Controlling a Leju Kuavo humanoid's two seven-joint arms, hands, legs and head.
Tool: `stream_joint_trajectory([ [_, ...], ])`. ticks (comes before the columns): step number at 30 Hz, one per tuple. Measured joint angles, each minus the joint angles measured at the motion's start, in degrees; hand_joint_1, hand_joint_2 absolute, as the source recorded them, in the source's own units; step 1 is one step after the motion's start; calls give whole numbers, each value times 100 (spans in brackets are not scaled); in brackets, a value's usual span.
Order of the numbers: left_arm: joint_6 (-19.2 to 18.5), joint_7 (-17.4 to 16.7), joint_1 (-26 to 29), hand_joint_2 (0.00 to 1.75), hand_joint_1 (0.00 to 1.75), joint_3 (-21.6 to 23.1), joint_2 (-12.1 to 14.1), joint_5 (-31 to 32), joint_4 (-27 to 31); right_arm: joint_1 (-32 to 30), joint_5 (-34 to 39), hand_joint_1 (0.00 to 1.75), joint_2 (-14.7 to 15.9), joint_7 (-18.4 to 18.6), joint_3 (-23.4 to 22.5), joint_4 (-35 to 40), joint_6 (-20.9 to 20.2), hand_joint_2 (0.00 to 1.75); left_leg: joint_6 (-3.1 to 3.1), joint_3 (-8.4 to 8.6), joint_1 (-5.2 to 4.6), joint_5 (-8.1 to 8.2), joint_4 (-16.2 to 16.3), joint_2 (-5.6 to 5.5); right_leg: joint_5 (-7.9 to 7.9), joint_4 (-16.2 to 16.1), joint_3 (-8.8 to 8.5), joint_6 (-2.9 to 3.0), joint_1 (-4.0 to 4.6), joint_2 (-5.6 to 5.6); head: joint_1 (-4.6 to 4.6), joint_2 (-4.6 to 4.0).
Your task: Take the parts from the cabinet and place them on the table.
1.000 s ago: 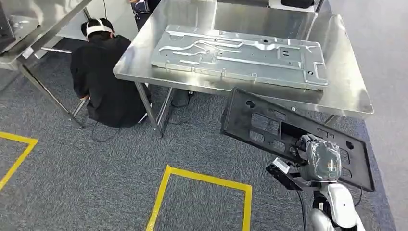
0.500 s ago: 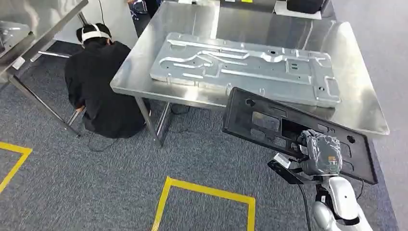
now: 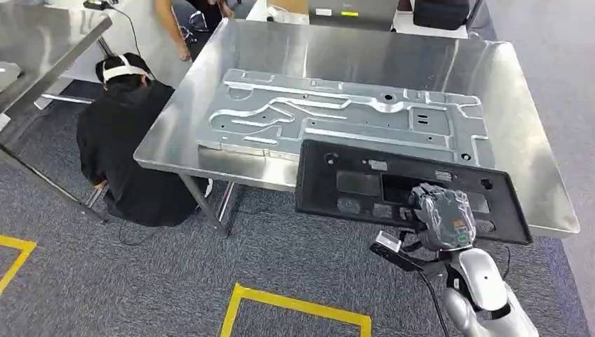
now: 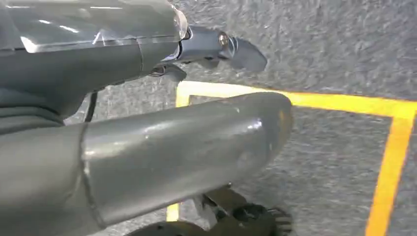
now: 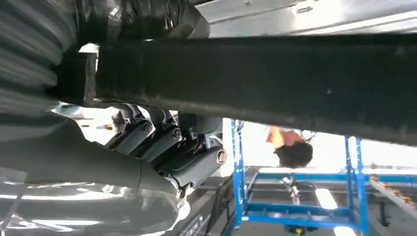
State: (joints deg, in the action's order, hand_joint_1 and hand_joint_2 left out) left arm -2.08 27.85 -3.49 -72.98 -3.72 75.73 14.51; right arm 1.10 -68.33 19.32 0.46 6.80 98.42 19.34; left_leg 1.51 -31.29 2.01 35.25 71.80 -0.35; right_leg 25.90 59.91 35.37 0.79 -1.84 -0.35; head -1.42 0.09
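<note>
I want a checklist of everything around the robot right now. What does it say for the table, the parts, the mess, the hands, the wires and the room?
Surface: steel table, shiny.
Job's things: silver metal panel lying flat on the table; black plastic panel held at the table's near edge, not set down.
Clutter: nothing seen on the table.
Hands: right hand grips the black panel; left hand holds nothing, over the floor.
Cables: thin black cable beside the right arm.
Surroundings: grey carpet with yellow tape; person in black crouching beside the table.
</note>
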Motion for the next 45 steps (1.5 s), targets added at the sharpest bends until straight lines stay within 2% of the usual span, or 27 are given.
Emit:
stream_joint_trajectory([
  [2, 4, 0, 9, 0, 0, 0, 0, -2, 0, 27, -20, 175, 2, -2, 245, 4, -57, 175, -28, -446, -35, 513, 337, -1, 101, -21, -128, 38, 59, 30, 2, 0],
  [3, 4, 2, 10, 0, 0, 0, 0, -2, 0, 42, -24, 175, 13, 0, 334, 4, -72, 175, -59, -548, -54, 520, 258, -1, 152, -21, -192, 46, 85, 36, 0, 0],
  [4, 4, 2, 10, 0, 0, 0, 0, 0, 0, 65, -44, 175, 18, 4, 420, 2, -90, 175, -108, -569, -81, 313, 6, 0, 207, -23, -268, 56, 115, 39, 0, 0],
  [7, 7, 2, 16, 0, 0, 0, 18, 0, 0, 163, -68, 175, 28, 35, 599, -2, -153, 175, -381, -435, -227, -994, -1163, -10, 333, -38, -414, 62, 162, 45, -2, 0],
  [8, 9, 0, 18, 0, 0, 2, 22, 0, -2, 190, -70, 175, 28, 41, 642, -15, -166, 175, -398, -474, -240, -885, -1183, 0, 359, -36, -438, 26, 177, 64, -2, 0],
  [11, 13, 2, 21, 0, 0, 2, 15, -2, -4, 242, -76, 175, 61, 70, 699, -24, -168, 175, -382, -425, -282, -1003, -1237, -12, 380, -89, -436, -66, 149, 63, 2, 0],
  [12, 13, 2, 12, 0, 0, 4, 11, -2, -4, 274, -76, 175, 83, 74, 714, -26, -166, 175, -405, -350, -198, -1044, -1363, -7, 418, -100, -461, -96, 185, 61, 4, 0],
  [13, 13, 9, 9, 0, 0, 7, -4, -2, -4, 294, -76, 175, 101, 81, 732, -31, -166, 175, -410, -293, -198, -1063, -1434, -8, 499, 1, -450, -118, 164, 55, 0, 0],
  [14, 9, 7, 3, 0, 0, 7, -4, 0, -4, 344, -76, 175, 127, 85, 745, -33, -168, 175, -432, -271, -188, -1064, -1454, 1, 667, 274, -306, -138, 157, 62, 2, 2],
  [16, 9, 7, -11, 0, 0, 7, -9, -2, -4, 387, -76, 175, 157, 109, 762, -44, -173, 175, -451, -264, -188, -1037, -1453, 1, 1041, 1187, 211, -191, 116, 60, 2, 0],
  [17, 0, 7, -12, 0, 0, 9, -18, -2, -4, 386, -76, 175, 168, 114, 765, -50, -175, 175, -453, -262, -187, -1026, -1450, 0, 1104, 1505, 420, -217, 96, 58, 0, 0],
  [18, -2, 7, -8, 0, 0, 9, -17, -2, -4, 386, -76, 175, 173, 116, 769, -65, -177, 175, -444, -252, -183, -1010, -1441, -3, 1034, 1593, 519, -237, 81, 56, 2, 0],
  [19, -13, 4, 3, 0, 0, 9, -22, -2, -4, 386, -74, 175, 192, 116, 776, -77, -177, 175, -432, -231, -175, -983, -1430, -8, 819, 1414, 476, -262, 59, 52, 0, 0],
  [21, -20, 2, 14, 0, 0, 9, -35, 0, -4, 388, -74, 175, 257, 122, 778, -83, -175, 175, -390, -173, -153, -913, -1377, -18, 218, 490, 76, -290, 20, 38, 2, 0],
  [22, -22, 2, 15, 0, 0, 9, -37, -2, -4, 398, -74, 175, 284, 127, 778, -83, -173, 175, -360, -156, -149, -871, -1338, -26, 61, 44, -104, -294, 3, 36, 0, 0],
  [23, -26, 0, 8, 0, 0, 9, -37, -7, -4, 414, -70, 175, 310, 136, 778, -94, -173, 175, -309, -181, -191, -836, -1287, -41, 147, -33, -160, -267, 66, 41, 0, 0],
  [28, -68, -7, 17, 0, 0, 9, -37, -13, -4, 421, -19, 175, 404, 210, 762, -109, -175, 175, -171, -185, -161, -748, -1244, -29, 122, -71, -170, -66, 28, 53, 2, 0],
  [29, -79, -7, 14, 0, 0, 9, -39, -13, -4, 429, -11, 175, 420, 210, 749, -116, -177, 175, -152, -275, -162, -593, -1025, -7, 127, -77, -183, -22, 32, 49, 4, 0],
  [31, -85, -11, 12, 0, 0, 9, -33, -13, -4, 439, 2, 175, 428, 219, 741, -147, -186, 175, -106, -730, -143, -128, -68, 0, 143, -77, -188, 6, 49, 30, 4, 2],
  [32, -87, -20, 19, 0, 0, 9, -33, -13, -4, 440, 2, 175, 444, 219, 738, -175, -192, 175, -96, -953, -140, 14, 371, 0, 148, -74, -188, 13, 56, 24, 4, 0],
  [33, -90, -28, 28, 0, 0, 9, -33, -9, -4, 443, 2, 175, 446, 219, 736, -201, -210, 175, -97, -1063, -140, 9, 558, 0, 152, -73, -195, 16, 60, 24, 4, 0],
  [35, -94, -39, 36, 0, 0, 9, -33, 0, -4, 468, 2, 175, 452, 219, 736, -256, -240, 175, -120, -878, -140, -373, 100, 0, 171, -71, -226, 14, 63, 30, 4, 0],
  [37, -94, -44, 25, 0, 0, 9, -26, 2, -4, 518, 2, 175, 457, 216, 736, -301, -262, 175, -192, -363, -146, -915, -976, 0, 204, -71, -282, -22, 65, 37, 4, 0],
  [38, -94, -48, 17, 0, 0, 9, -11, 4, -4, 559, 2, 175, 457, 216, 736, -332, -271, 175, -223, -251, -180, -860, -1222, -3, 222, -63, -277, -52, 90, 41, 2, 0],
  [42, -94, -70, 19, 0, 0, 9, -4, 37, -4, 716, 2, 175, 459, 212, 736, -474, -293, 175, -299, -236, -198, -882, -1323, -6, 194, -118, -273, -189, 94, 47, 4, 0],
  [44, -94, -79, 12, 0, 0, 20, -4, 48, -4, 809, -4, 175, 483, 205, 736, -555, -314, 175, -388, -159, -152, -930, -1438, 0, 349, 98, -204, -234, 68, 38, 2, 0],
  [45, -94, -79, 5, 0, 0, 24, -4, 50, -4, 867, -4, 175, 500, 207, 736, -601, -319, 175, -416, -156, -154, -922, -1438, 1, 556, 474, -9, -254, 68, 41, 2, 0],
])
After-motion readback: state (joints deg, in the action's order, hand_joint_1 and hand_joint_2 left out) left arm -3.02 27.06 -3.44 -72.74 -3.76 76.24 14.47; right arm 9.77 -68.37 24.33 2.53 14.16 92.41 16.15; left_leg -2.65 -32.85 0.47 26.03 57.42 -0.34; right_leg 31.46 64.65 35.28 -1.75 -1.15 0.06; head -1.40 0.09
